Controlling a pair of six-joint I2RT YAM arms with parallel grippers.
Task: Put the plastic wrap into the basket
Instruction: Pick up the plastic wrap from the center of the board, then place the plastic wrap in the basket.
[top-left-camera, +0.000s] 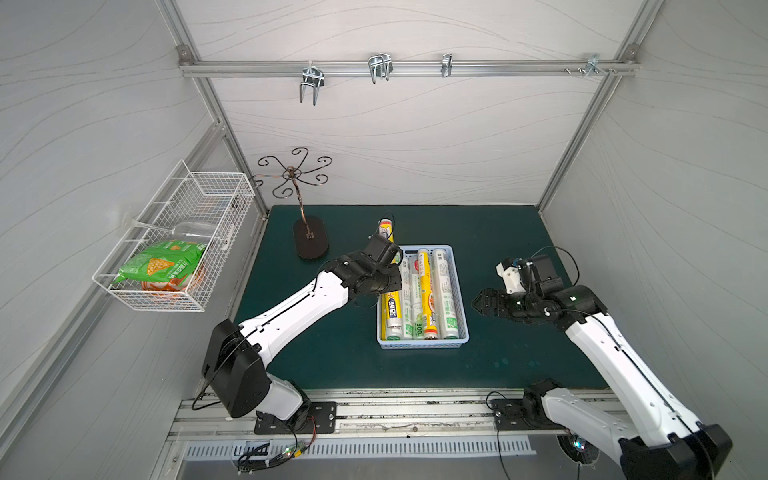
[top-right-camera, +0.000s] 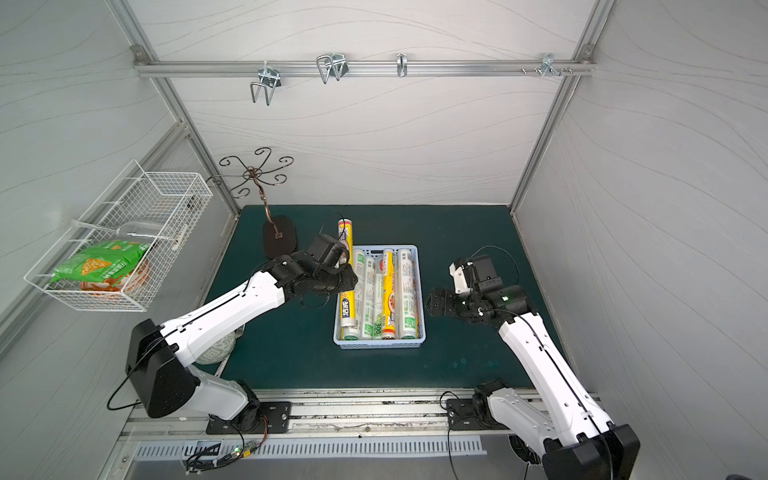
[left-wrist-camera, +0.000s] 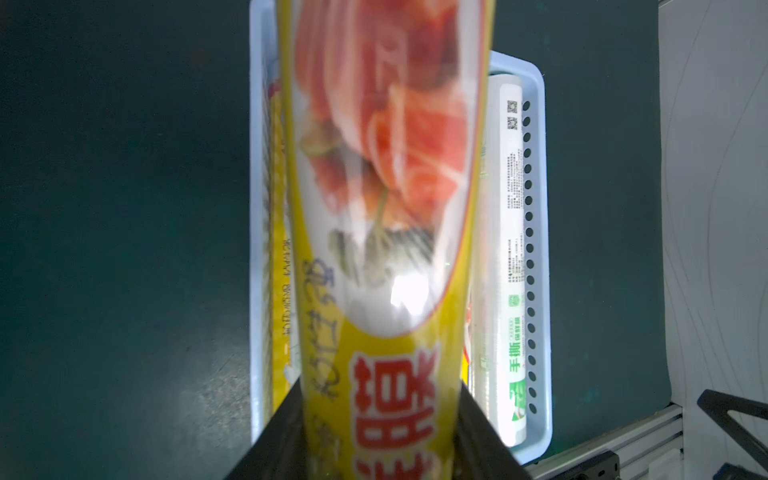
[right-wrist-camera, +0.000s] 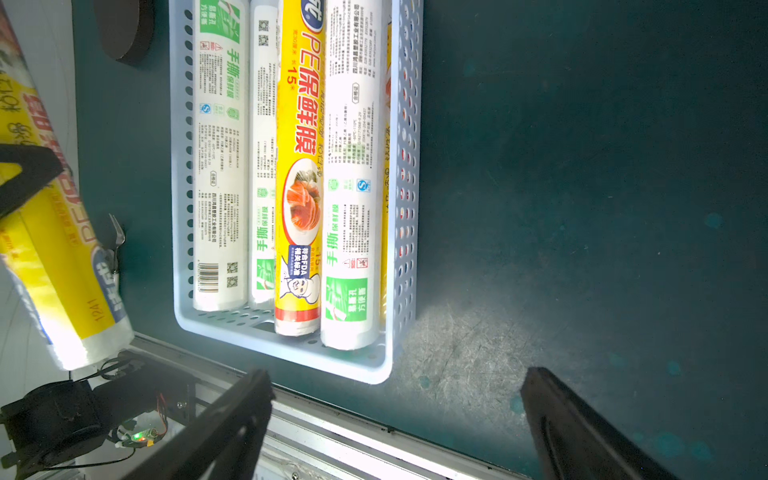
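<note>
I'm clamping my left end effector (left-wrist-camera: 380, 436) on a yellow plastic wrap roll (left-wrist-camera: 382, 208), food-photo label, over the left side of the blue basket (top-left-camera: 422, 344), mid-bench (top-left-camera: 519, 249). The basket is holding white rolls (right-wrist-camera: 220, 145) reading 手撕 and a yellow one (right-wrist-camera: 299, 166) reading PE保鲜膜. My right end effector (right-wrist-camera: 395, 374) is hanging wide open, gripping nothing, right of the basket.

Fixed to the left wall: a white wire-mesh basket (top-left-camera: 216, 191), holding a green snack bag (top-left-camera: 162, 262) atop an orange pack (top-left-camera: 166, 287), with a clear glass (top-left-camera: 195, 228) lying on its side behind them. Standing near the far left corner of the dark green mat (top-left-camera: 519, 232): a bronze scroll-armed stand (top-left-camera: 291, 171) on a dark oval base (top-left-camera: 311, 241). Spanning the back wall: an aluminium rail (top-left-camera: 407, 65) carrying several metal hooks (top-left-camera: 379, 68).
</note>
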